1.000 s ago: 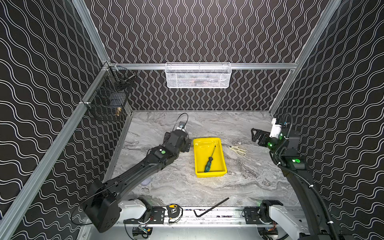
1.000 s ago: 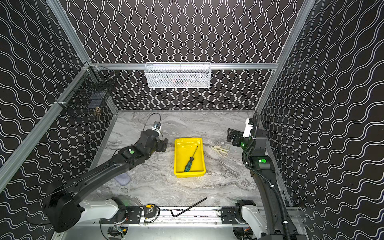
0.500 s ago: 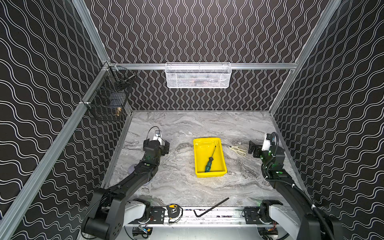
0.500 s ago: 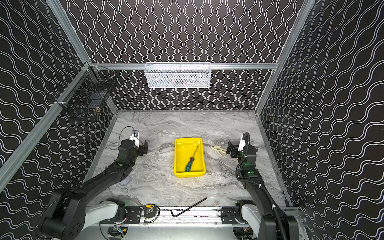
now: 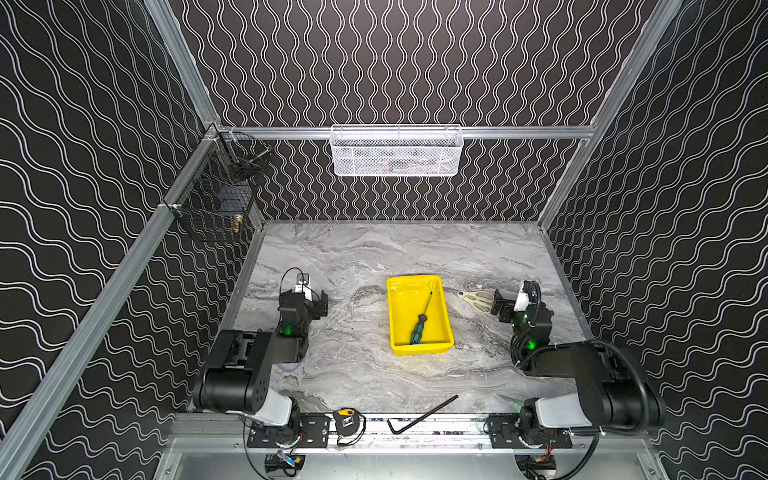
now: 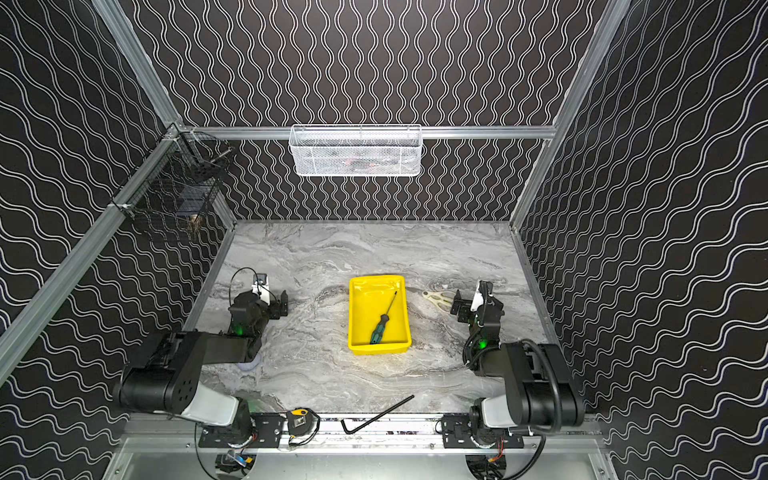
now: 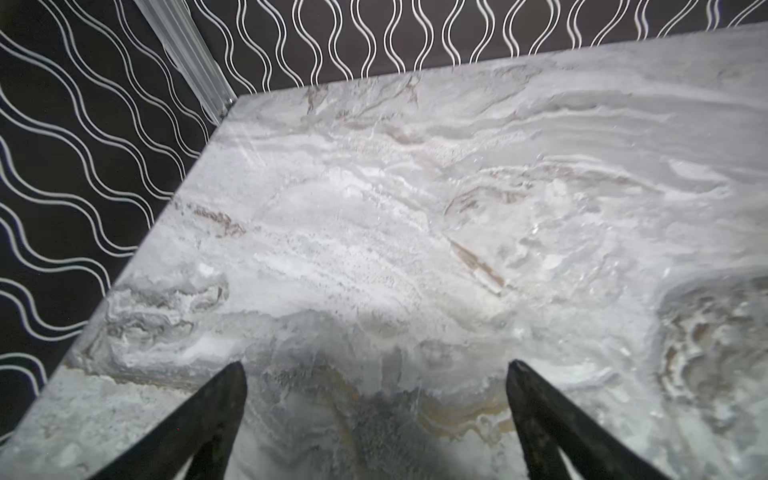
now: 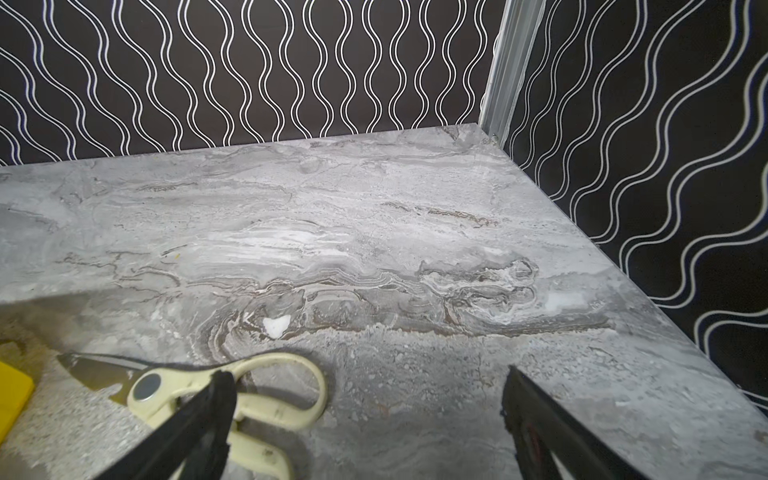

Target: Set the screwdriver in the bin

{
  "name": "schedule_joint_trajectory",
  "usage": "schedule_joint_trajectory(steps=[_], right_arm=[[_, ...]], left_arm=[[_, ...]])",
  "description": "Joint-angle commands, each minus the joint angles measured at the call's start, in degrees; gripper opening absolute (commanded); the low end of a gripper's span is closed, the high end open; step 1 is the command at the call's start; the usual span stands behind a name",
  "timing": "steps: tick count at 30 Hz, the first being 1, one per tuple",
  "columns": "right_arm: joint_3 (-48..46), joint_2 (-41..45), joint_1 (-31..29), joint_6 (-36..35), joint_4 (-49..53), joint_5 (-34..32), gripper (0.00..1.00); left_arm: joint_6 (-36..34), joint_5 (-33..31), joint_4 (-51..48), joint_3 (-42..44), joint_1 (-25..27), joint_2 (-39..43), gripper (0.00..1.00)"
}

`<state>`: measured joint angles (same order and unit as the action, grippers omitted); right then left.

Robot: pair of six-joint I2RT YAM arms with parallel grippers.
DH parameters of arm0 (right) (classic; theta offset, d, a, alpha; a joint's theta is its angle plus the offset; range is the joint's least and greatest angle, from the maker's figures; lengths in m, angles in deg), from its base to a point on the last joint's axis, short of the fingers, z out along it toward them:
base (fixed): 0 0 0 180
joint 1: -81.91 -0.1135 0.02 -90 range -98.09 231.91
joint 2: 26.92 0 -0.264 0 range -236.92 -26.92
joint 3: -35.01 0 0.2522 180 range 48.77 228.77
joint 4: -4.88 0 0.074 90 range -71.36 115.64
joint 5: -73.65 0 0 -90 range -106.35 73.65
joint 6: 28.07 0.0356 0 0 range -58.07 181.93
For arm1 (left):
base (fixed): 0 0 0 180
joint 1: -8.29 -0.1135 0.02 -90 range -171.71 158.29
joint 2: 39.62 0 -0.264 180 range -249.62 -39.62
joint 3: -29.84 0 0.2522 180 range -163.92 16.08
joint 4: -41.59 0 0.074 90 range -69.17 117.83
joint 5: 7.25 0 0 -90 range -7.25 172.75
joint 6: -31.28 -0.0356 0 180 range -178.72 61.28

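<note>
The screwdriver point(image 5: 419, 326) point(image 6: 381, 323), with a teal-green and black handle, lies loose inside the yellow bin point(image 5: 404, 305) point(image 6: 365, 305) at the table's middle in both top views. My left gripper point(image 5: 321, 305) point(image 6: 282, 306) hangs low, well left of the bin. In the left wrist view the left gripper point(image 7: 374, 365) is open over bare marble. My right gripper point(image 5: 498, 306) point(image 6: 457, 306) point(image 8: 368, 374) is open on the bin's right, nothing between its fingers. In the right wrist view one fingertip point(image 8: 222, 388) overlaps the scissors and a bin corner point(image 8: 12, 388) shows.
Cream-handled scissors point(image 5: 473, 297) point(image 6: 436, 299) point(image 8: 266, 411) lie between the bin and my right gripper. A black hex key point(image 5: 424, 414) and a tape measure point(image 5: 344, 417) rest at the front rail. A white mesh basket point(image 5: 397, 151) and a black wire basket point(image 5: 220, 199) hang on the walls.
Both arms have drawn back toward the front and folded low. My left gripper left the bin's side for the left of the table. The screwdriver has stayed in the bin.
</note>
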<state>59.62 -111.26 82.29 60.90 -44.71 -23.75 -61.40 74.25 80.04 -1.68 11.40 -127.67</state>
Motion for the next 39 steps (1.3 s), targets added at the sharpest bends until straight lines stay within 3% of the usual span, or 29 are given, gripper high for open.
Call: schedule_joint_trajectory(steps=[1,3,7,12,17,39], right_arm=[[-1.12,-3.22,-0.03,0.08,-14.26,-0.09,1.00],[-2.09,-4.81,-0.03,-0.08,-18.12,-0.40,1.00],[-1.49,-4.01,-0.03,0.10,-15.43,0.20,1.00],[2.32,-3.89,-0.03,-0.79,-8.05,2.13,1.00],[4.35,-4.14,1.19,1.01,-4.25,2.30,1.00],[4.62,-4.08,2.17,1.30,-3.67,3.20,1.00]], left_arm=[[1.51,3.60,11.16,0.69,-1.12,-3.21,0.99],[1.78,4.13,13.05,0.76,-1.53,-5.08,0.99],[1.32,5.22,15.67,1.22,-1.62,-6.81,0.99],[0.41,7.87,7.62,-2.57,-1.70,-6.62,0.99],[-0.44,7.80,6.00,-3.51,-1.53,-6.70,0.99],[-0.77,6.73,6.16,-3.59,-0.92,-6.84,0.99]])
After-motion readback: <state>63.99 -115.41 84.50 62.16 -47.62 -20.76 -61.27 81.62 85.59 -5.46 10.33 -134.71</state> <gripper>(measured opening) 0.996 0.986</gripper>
